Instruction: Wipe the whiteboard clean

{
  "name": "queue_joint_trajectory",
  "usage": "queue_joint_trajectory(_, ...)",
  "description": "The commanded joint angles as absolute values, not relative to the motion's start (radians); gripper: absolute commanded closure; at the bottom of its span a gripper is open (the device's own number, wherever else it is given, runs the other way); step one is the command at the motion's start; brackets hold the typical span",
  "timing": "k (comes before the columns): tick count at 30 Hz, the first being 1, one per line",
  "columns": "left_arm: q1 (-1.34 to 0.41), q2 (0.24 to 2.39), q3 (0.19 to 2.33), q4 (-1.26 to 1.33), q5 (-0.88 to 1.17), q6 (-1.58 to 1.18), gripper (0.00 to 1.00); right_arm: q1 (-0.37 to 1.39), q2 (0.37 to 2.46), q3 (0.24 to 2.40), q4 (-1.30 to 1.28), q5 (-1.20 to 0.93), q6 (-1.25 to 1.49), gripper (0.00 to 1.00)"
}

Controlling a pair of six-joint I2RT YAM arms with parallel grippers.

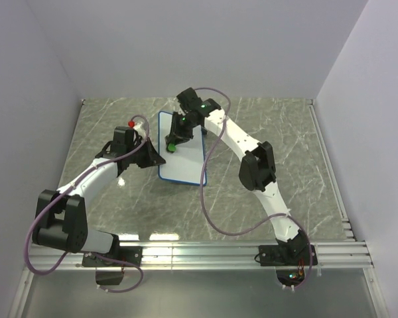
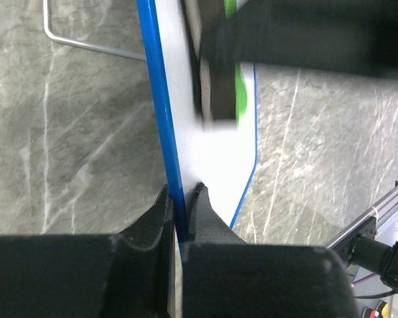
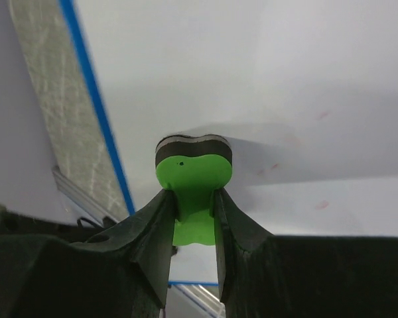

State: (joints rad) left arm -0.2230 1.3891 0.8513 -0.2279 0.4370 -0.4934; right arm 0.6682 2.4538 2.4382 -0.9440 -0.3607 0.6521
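the whiteboard [image 1: 186, 165] is held tilted above the marble table [image 1: 285, 132], its blue edge pinched by the closed left gripper [image 2: 182, 202]. the green eraser [image 3: 194, 173] is clamped in the right gripper [image 3: 192, 207], pad pressed on the board just ahead; faint red flecks [image 3: 322, 205] are seen beside it.

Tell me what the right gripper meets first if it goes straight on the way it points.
The whiteboard: the green eraser in the right gripper points felt-first at its white face, seemingly touching already, though depth is unclear.
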Motion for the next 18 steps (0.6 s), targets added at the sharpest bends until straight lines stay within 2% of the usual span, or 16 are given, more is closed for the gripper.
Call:
queue_joint_trajectory(1, -0.291, 1.379, 0.808, -0.394, 0.541, -0.348, 1.00, 0.595, 2.598, 2.419, -0.833, -0.307, 0.689, 1.00)
queue_joint_trajectory(6, -0.291, 1.377, 0.818, -0.403, 0.531, -0.342, 1.00, 0.574, 2.594, 2.396, -0.885, -0.279, 0.631, 1.00)
queue_joint_trajectory(14, -0.291, 1.410, 0.847, -0.407, 0.520, -0.337, 1.00, 0.716, 2.382, 1.984, -0.788, -0.301, 0.606, 1.00)
queue_joint_trajectory(18, -0.291, 1.414, 0.851, -0.406, 0.505, -0.339, 1.00, 0.791, 2.336, 1.956, -0.805, -0.311, 0.611, 1.00)
